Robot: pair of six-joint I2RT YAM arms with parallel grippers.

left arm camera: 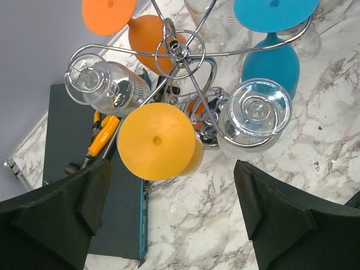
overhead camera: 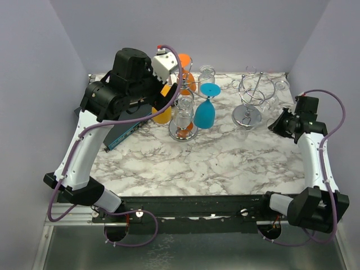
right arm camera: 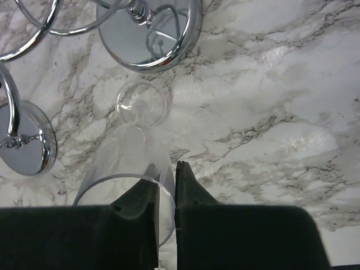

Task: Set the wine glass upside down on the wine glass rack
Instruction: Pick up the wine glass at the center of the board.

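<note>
A clear wine glass (right arm camera: 126,160) stands upright on the marble with its foot (right arm camera: 140,104) pointing away from me. My right gripper (right arm camera: 167,177) is shut on its rim, one finger inside the bowl and one outside. Just beyond the foot stands the chrome wine glass rack (overhead camera: 256,93), showing its round base (right arm camera: 149,34) in the right wrist view. In the top view my right gripper (overhead camera: 281,122) sits low beside that rack. My left gripper (left arm camera: 171,225) hangs open with nothing in it, above a second rack (left arm camera: 177,50) loaded with glasses.
The left rack carries orange (left arm camera: 149,36), yellow (left arm camera: 157,140), blue (left arm camera: 270,56) and clear (left arm camera: 253,118) glasses upside down. A dark flat case (left arm camera: 73,152) with tools lies left of it. A second chrome disc (right arm camera: 25,138) sits left of the held glass. Walls enclose the table.
</note>
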